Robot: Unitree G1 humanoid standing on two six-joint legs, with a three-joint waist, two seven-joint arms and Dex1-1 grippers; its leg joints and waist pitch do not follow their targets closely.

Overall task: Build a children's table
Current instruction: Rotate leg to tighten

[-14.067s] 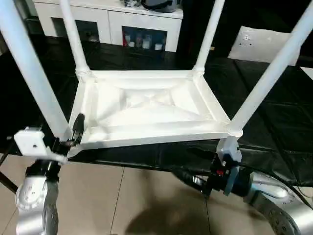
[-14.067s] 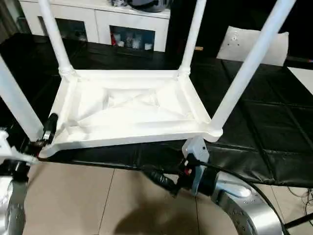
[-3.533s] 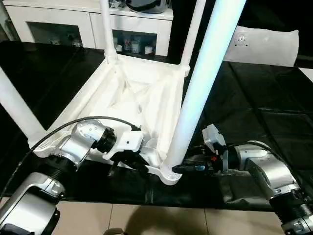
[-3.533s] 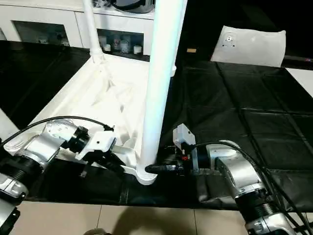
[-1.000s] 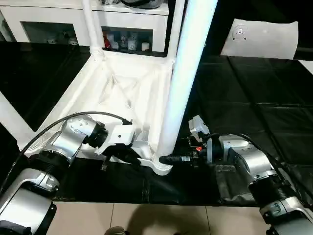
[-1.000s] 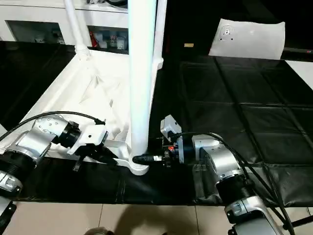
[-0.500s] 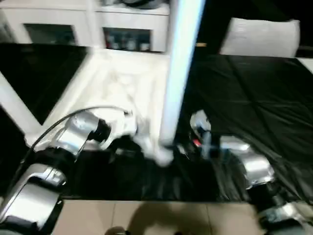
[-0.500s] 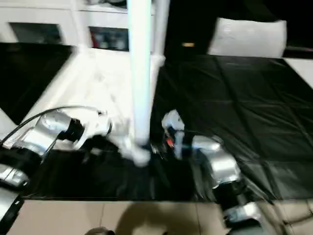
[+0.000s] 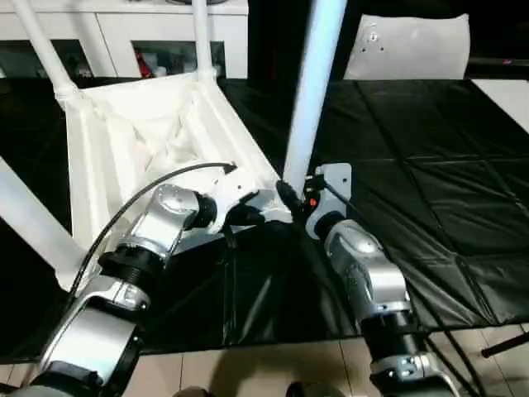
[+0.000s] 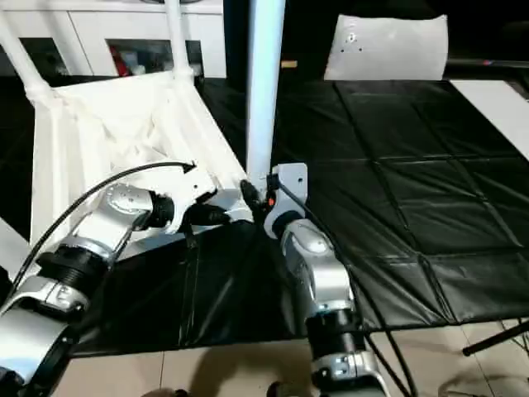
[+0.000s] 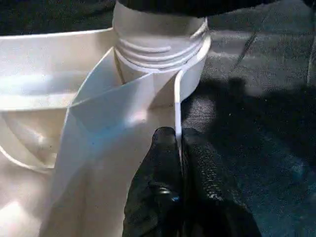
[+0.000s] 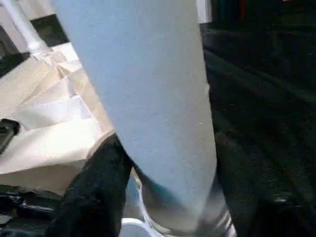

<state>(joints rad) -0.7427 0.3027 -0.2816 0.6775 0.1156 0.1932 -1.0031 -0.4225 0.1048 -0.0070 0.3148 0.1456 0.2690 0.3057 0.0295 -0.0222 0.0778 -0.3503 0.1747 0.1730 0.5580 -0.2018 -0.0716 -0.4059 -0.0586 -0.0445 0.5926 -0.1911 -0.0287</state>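
The left fingers (image 11: 180, 153) pinch the thin rim of the upturned white table (image 9: 149, 124) near a corner socket. The right fingers (image 12: 98, 173) straddle the base of the near leg (image 9: 312, 83), gripping it. The table lies ribbed side up on black matting (image 9: 413, 165), its legs cut off above.

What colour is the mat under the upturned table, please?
Black, with stitched square panels. The mat shows best in the left eye view, beneath the white table.
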